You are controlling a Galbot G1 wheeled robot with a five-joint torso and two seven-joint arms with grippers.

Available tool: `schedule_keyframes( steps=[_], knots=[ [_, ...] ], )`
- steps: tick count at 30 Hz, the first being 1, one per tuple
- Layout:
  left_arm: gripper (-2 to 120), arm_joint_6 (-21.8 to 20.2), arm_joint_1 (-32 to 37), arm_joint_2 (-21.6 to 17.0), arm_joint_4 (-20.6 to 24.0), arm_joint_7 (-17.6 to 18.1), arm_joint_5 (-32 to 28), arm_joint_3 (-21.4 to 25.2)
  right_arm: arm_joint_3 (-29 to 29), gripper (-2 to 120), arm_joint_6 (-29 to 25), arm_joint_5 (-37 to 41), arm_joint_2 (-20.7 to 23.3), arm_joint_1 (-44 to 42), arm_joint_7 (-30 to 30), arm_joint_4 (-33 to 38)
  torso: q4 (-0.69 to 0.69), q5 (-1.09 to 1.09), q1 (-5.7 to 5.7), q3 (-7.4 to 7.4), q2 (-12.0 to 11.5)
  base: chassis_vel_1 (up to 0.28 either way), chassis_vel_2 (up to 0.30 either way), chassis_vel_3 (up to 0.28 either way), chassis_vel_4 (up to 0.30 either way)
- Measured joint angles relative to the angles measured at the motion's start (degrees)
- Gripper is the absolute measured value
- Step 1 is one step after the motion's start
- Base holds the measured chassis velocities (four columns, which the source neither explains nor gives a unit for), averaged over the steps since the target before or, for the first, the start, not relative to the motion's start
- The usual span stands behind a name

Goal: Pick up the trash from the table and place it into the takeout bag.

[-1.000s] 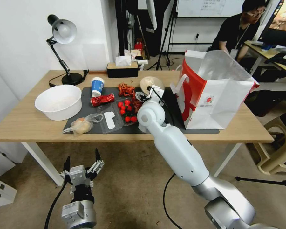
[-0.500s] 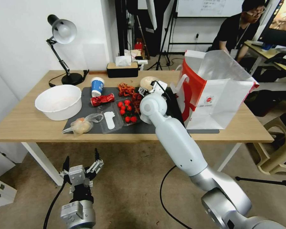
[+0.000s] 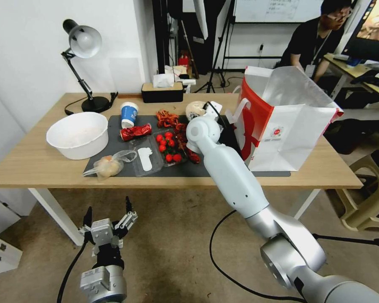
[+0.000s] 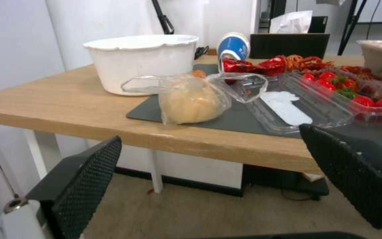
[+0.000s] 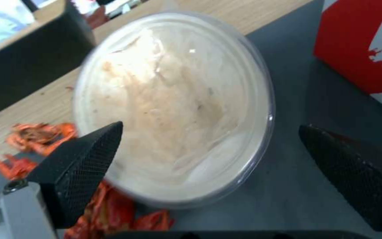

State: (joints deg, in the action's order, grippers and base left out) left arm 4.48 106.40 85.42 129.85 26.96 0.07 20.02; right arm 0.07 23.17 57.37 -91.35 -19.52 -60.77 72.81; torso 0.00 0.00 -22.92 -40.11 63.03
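The round beige bowl (image 5: 173,106) with a clear lid sits on the dark mat (image 3: 118,126), just left of the takeout bag (image 3: 282,126). My right gripper (image 5: 211,127) hovers open over the bowl, one finger on each side and neither touching it. In the head view the right wrist hides most of the bowl (image 3: 194,110). The blue-and-white cup (image 3: 129,113), crushed red can (image 3: 135,131) and knotted clear bag (image 3: 107,166) lie further left on the mat. My left gripper (image 3: 107,219) hangs open in front of the table's front edge, facing the knotted bag (image 4: 191,103).
A big white bowl (image 3: 78,134) stands at the table's left, with a desk lamp (image 3: 82,42) and a tissue box (image 3: 162,92) at the back. A clear tray of tomatoes (image 3: 168,145) and crayfish shells (image 3: 167,118) lie on the mat. A beige stool (image 3: 370,198) stands at the right.
My right arm has reached farther back over the mat, bringing its gripper over the bowl. The left arm has stayed where it was.
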Motion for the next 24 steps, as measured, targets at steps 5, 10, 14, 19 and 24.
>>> schedule_keyframes(
  steps=[5, 10, 14, 19, 24],
  knots=[
    [100, 0.02, 0.06, 0.12, 0.0, -0.01, 0.2, -0.03, 1.55, 100, 0.01, -1.43, -0.63, 0.54, -0.27, -2.74, 0.0, 0.0, 0.0, 0.0, 0.0, 0.0, 0.0, 0.0, 0.0],
    [100, 0.04, 0.07, 0.08, 0.01, -0.01, 0.21, -0.05, 2.28, 100, 0.02, -1.32, -0.55, 0.56, 0.13, -3.94, 0.0, 0.0, 0.0, 0.0, 0.0, 0.0, 0.0, 0.0, 0.0],
    [100, 0.04, 0.07, 0.07, 0.01, -0.01, 0.23, -0.13, 2.89, 100, 0.01, -0.74, -0.53, 0.54, 0.77, -4.86, 0.0, 0.0, 0.0, 0.0, 0.0, 0.0, 0.0, 0.0, 0.0],
    [100, 0.07, 0.21, 0.06, 0.02, -0.01, 0.28, -0.17, 3.58, 100, -0.23, -0.4, -0.76, 0.7, 1.74, -6.16, 0.0, 0.0, 0.0, 0.0, 0.0, 0.0, 0.0, 0.0, 0.0],
    [100, 0.17, 0.33, 0.07, 0.1, 0.0, 0.33, -0.18, 4.16, 100, -0.42, 0.0, -0.81, 0.82, 2.62, -7.4, 0.0, 0.0, 0.0, 0.0, 0.0, 0.0, 0.0, 0.0, 0.0]
  ],
)
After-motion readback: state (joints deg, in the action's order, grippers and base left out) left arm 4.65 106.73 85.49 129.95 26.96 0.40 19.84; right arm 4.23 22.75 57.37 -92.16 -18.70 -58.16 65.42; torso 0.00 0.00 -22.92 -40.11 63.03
